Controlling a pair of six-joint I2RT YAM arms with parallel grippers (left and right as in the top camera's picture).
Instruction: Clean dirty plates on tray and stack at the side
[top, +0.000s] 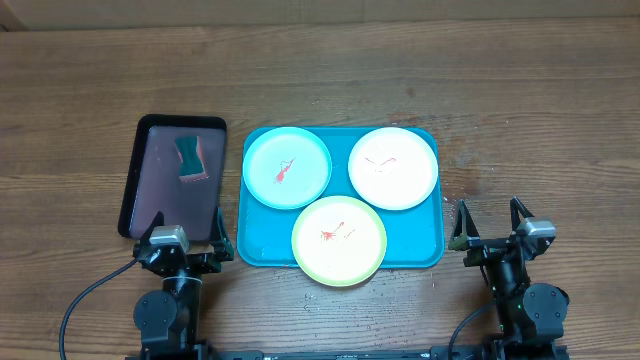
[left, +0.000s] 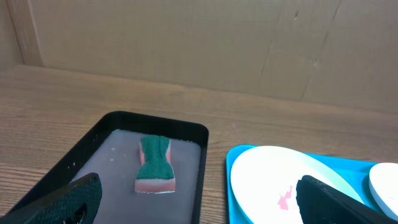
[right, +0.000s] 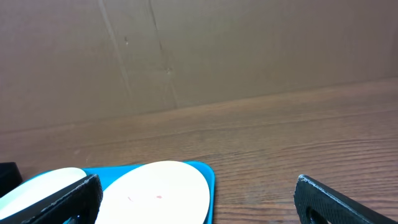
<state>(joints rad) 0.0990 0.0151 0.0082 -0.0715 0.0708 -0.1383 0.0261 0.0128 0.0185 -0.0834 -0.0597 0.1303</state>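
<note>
Both arms sit at the near edge of the worktop (top: 400, 60), nothing gripped. My left hand (top: 187, 228) has its fingers spread wide with nothing between them; it hangs at the near end of the dark tray (top: 132, 180). My right hand (top: 490, 222) is also spread and empty, over bare wood just right of the teal tray (top: 262, 245), not touching it. The teal tray lies mid-worktop, long side across, and all three plates are in it. The light blue plate (top: 287, 167) is in the far left part, with a red smear near its centre. The white plate (top: 393, 167) is in the far right part, with faint red marks only. There is a clear gap between those two. The yellow-green plate (top: 339, 240) is near-centre, with a red smear in the middle, and its near edge overhangs the tray's near rim. It sits tight against the other two; I can't tell if it touches them. The dark tray is just left of the teal one, a narrow strip of wood between them. It holds one sponge (top: 190, 157), green on top and pinkish at the base, lying in the far half. Its floor looks glossy; I can't tell if it is wet. No plates are stacked anywhere on the worktop.
</note>
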